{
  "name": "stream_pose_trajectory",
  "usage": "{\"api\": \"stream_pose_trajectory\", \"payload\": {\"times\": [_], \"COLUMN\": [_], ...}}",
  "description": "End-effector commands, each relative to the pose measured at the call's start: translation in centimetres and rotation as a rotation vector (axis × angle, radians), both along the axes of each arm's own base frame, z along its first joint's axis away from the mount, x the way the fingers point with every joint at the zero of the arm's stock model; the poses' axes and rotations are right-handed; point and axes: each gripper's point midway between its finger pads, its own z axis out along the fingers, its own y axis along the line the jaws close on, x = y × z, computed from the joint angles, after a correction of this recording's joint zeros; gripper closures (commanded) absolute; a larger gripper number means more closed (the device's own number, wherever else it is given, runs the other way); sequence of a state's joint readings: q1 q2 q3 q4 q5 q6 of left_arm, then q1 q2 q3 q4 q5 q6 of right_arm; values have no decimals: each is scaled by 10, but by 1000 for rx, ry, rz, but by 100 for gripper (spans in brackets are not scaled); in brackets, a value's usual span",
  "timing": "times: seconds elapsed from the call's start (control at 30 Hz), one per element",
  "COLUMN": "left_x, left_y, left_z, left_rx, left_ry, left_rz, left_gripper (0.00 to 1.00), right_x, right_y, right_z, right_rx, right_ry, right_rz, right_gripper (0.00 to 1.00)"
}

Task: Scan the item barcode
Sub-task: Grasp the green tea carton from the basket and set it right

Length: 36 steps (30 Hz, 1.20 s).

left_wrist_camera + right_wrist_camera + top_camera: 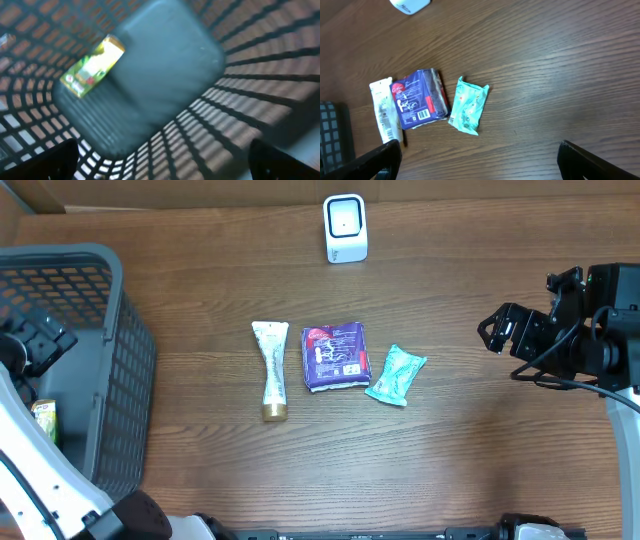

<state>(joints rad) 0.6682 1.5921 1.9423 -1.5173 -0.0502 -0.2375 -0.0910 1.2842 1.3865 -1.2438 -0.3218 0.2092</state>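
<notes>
**Wooden table carried three packets as both pincers stood apart**

Brown wood grain ran across the table [450,460], where a purple packet [336,356] lay flat near the middle, a white barcode label [422,114] showing on its upper face in the right wrist view. Just to the left of the purple packet lay a white tube [270,370], its gold cap pointing toward the near edge. Just to the right of the purple packet lay a teal packet [396,374], slightly tilted; whether the two touched could not be told. Beyond the purple packet, toward the far edge of the table, stood a white scanner [345,227], well apart from all three items.

Well to the left of the purple packet sat a grey mesh basket [120,380], and inside it, on the floor beside one wall, lay a yellow-green box [92,65], blurred in the left wrist view. The left pincer [162,162] hung above the inside of that basket, its fingers spread wide at the lower corners of its own camera's view with nothing between them.

Well to the right of the purple packet, the right pincer [480,162] hovered over bare table with its fingers likewise wide apart and gripping nothing. Neither pincer touched the purple packet, the white tube, the teal packet or the white scanner.
</notes>
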Motion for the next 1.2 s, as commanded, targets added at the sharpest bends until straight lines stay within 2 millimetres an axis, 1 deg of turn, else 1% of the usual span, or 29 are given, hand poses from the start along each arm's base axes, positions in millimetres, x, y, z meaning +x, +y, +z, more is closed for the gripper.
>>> {"api": "stream_pose_trajectory", "payload": {"times": [0.0, 0.07, 0.13, 0.17, 0.23, 0.27, 0.3, 0.33, 0.37, 0.5, 0.53, 0.6, 0.7, 0.83, 0.9, 0.97, 1.03, 1.13, 1.17], "left_x": [-19, -29, -37, -39, -37, -36, -35, -33, -28, -21, -20, -17, -16, -21, -28, -37, -42, -40, -39], "left_y": [28, 41, 50, 51, 54, 55, 57, 58, 63, 73, 74, 75, 83, 99, 107, 116, 118, 115, 114], "left_z": [-49, -73, -104, -118, -145, -150, -160, -164, -173, -190, -198, -214, -227, -226, -225, -226, -231, -248, -251], "left_rx": [-6, 19, 45, 56, 80, 88, 107, 120, 163, 230, 237, 227, 226, 252, 259, 257, 236, 183, 176], "left_ry": [89, 147, 204, 232, 265, 269, 283, 290, 299, 299, 308, 334, 354, 348, 350, 353, 345, 320, 318], "left_rz": [111, 148, 161, 137, 42, 16, -46, -86, -173, -262, -290, -357, -381, -362, -343, -316, -310, -344, -347], "left_gripper": [0, 0, 0, 0, 1, 0, 1, 0, 0, 0, 0, 3, 3, 4, 4, 8, 11, 13, 16], "right_x": [3, 5, 6, 7, 9, 9, 10, 10, 11, 11, 11, 11, 11, 10, 9, 9, 9, 8, 8], "right_y": [-3, -3, -3, -4, -4, -4, -4, -4, -4, -4, -4, -4, -4, -4, -4, -4, -4, -4, -4], "right_z": [-1, -4, -7, -9, -13, -14, -16, -16, -17, -17, -17, -17, -17, -18, -18, -18, -18, -19, -19], "right_rx": [-13, -12, -10, -10, -9, -8, -8, -8, -8, -8, -8, -9, -8, -8, -7, -7, -7, -7, -7], "right_ry": [2, 11, 24, 32, 46, 49, 55, 56, 56, 57, 57, 57, 57, 64, 65, 65, 66, 72, 72], "right_rz": [-9, -9, -9, -9, -9, -9, -9, -9, -8, -8, -8, -8, -9, -9, -9, -9, -9, -8, -8], "right_gripper": [0, 0, 0, 0, 0, 0, 0, 0, 0, 0, 0, 0, 0, 0, 0, 0, 0, 0, 0]}}
